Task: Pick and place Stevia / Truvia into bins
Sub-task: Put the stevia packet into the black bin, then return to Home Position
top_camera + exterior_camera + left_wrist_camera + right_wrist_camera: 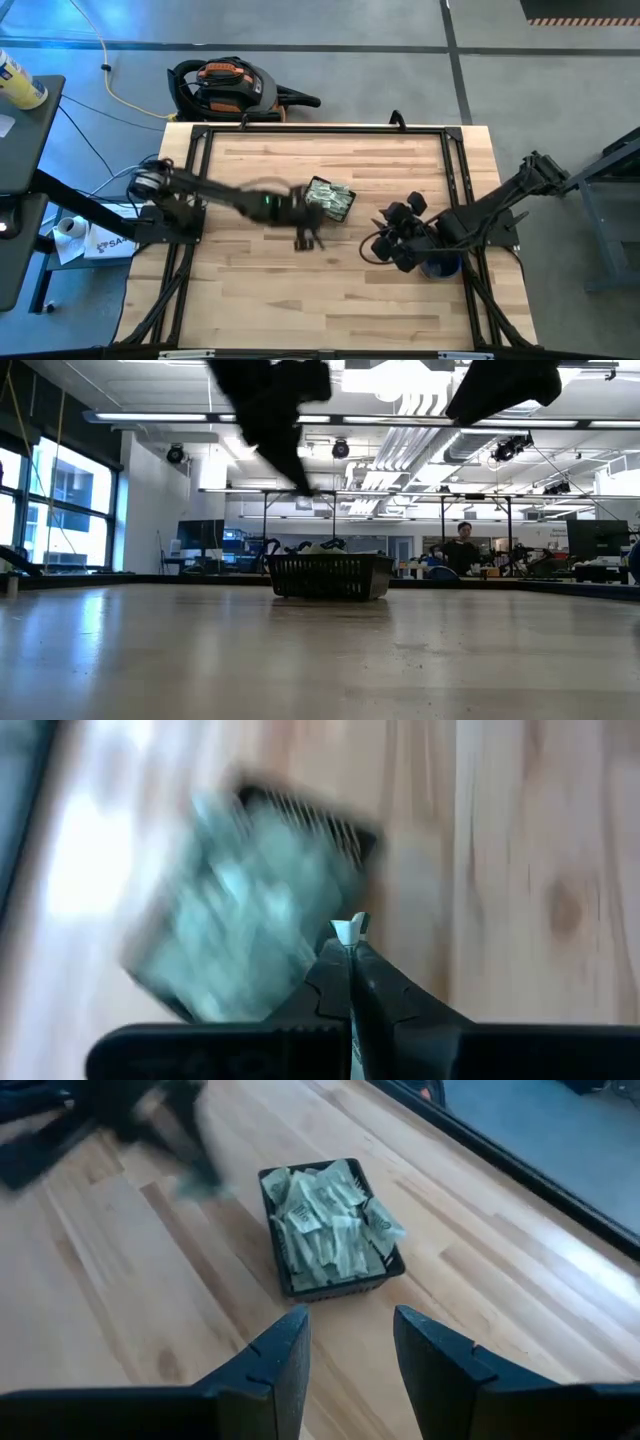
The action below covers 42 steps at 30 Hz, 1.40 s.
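Left gripper (349, 945) nearest lens in left wrist view: fingers pinched together on small pale sachet (349, 929) poking out at tips (only a corner shows). Basket (312, 818) beyond it, blurred, on wooden table (540, 870). In high view left gripper (308, 238) sits just beside basket (330, 199), near table middle. Basket heaped with green-white sachets (330, 1220). Right gripper (350, 1342) fingers parted, empty, facing basket (325, 1290) from right side, well apart. Person (463, 545) in room behind.
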Available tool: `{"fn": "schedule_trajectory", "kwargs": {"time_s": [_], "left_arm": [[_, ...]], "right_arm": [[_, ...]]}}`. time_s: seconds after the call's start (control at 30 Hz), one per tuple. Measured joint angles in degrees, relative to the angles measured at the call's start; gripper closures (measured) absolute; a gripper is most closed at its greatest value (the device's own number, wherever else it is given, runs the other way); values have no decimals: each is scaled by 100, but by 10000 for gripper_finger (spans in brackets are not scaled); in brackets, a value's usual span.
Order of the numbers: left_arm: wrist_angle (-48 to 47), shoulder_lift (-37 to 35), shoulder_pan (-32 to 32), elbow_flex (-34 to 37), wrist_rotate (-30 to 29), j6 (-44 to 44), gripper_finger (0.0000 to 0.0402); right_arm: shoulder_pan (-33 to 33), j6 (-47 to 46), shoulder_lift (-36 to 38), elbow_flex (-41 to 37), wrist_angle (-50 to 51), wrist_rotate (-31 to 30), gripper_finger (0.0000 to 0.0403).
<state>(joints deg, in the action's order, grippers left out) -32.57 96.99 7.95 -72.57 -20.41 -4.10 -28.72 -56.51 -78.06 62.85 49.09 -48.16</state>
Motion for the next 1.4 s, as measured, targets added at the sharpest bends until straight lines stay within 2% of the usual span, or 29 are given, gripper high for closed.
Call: {"fn": "schedule_trajectory", "kwargs": {"time_s": [0.13, 0.27, 0.33, 0.5, 0.77, 0.87, 1.0, 1.17, 1.3, 1.4], "left_arm": [[348, -22, -785, -318, 785, 1530, 369], [686, 299, -1405, -347, 1509, 2765, 360], [855, 437, -1593, -363, 1789, 3129, 361], [962, 883, -1749, -355, 1968, 3568, 361], [1020, 1095, -1716, -373, 1774, 3576, 292], [748, 1098, -1675, -637, 1585, 3419, 262], [12, 1095, -1582, -1341, 1380, 3120, 228], [-1398, 1095, -1444, -2618, 1406, 2233, 198], [-2536, 1087, -1373, -3678, 1876, 1598, 186], [-2969, 1080, -1306, -4206, 2498, 1431, 183]], "right_arm": [[-88, -80, 0, 2, -12, -10, 265], [-97, -314, 0, 2, -6, 12, 265], [-97, -415, 2, 7, -3, 35, 265], [-91, -505, 2, 9, -9, 70, 265], [28, -563, 2, 9, -18, 231, 265], [97, -522, 2, 9, -28, 273, 265], [201, -516, 2, 7, -31, 371, 265], [378, -529, 2, 7, -303, 814, 265], [479, -483, 2, 7, -803, 1762, 265], [589, 182, 46, 7, -1331, 2197, 265]]}}
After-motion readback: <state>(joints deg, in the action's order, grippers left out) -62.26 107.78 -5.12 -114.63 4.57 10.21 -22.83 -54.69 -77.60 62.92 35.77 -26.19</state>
